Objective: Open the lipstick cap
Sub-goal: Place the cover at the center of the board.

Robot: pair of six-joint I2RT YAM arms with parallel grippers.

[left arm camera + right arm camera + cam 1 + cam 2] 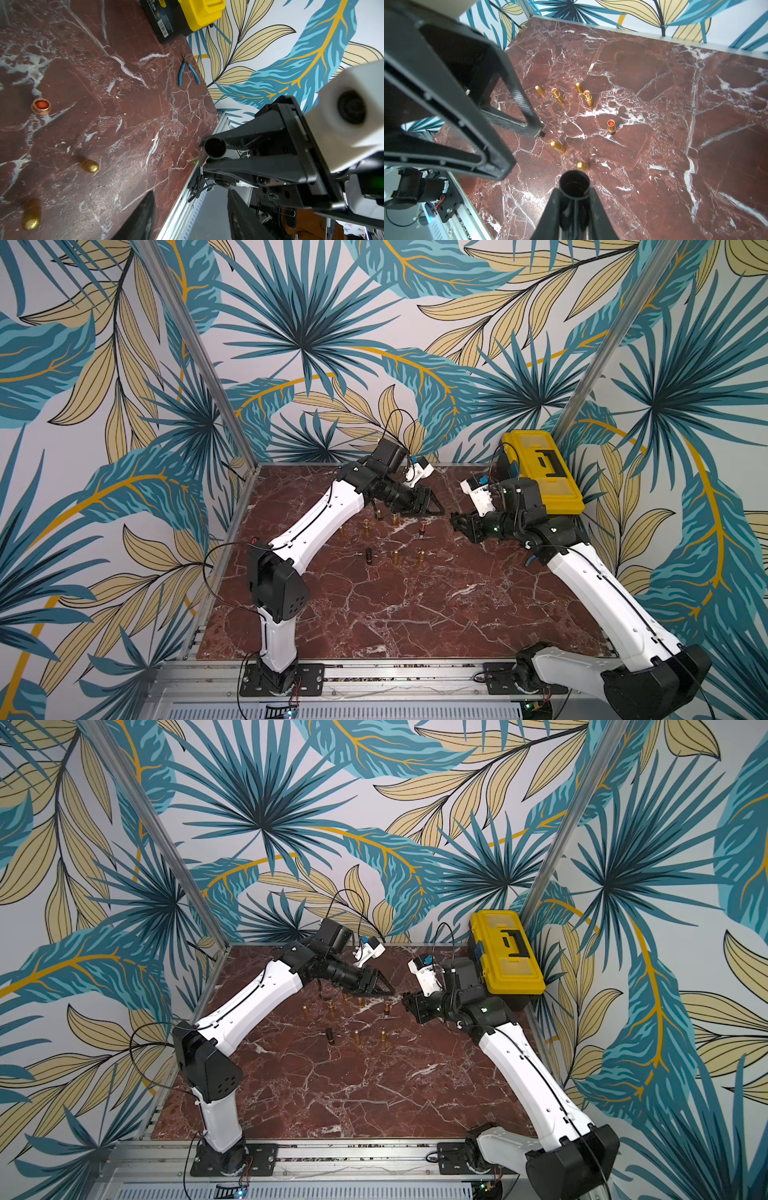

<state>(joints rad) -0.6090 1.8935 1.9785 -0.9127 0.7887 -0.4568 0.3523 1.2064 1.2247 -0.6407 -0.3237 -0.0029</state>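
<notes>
My right gripper (574, 190) is shut on a black lipstick cap (574, 181), a hollow tube whose open mouth points away from the wrist. The left wrist view shows that same cap (215, 148) pinched between the right fingers. My left gripper (191, 216) is open with nothing between its fingers (143, 218). In both top views the two grippers hover almost tip to tip above the back of the table, left gripper (438, 510) facing right gripper (454, 519). A short black tube (368, 556) stands on the marble below.
Several gold lipsticks stand on the red marble table (374, 614), some capped (557, 146), some uncapped with an orange stick showing (611, 125). A yellow toolbox (540, 472) sits at the back right corner. Blue-handled pliers (188, 70) lie near the right edge.
</notes>
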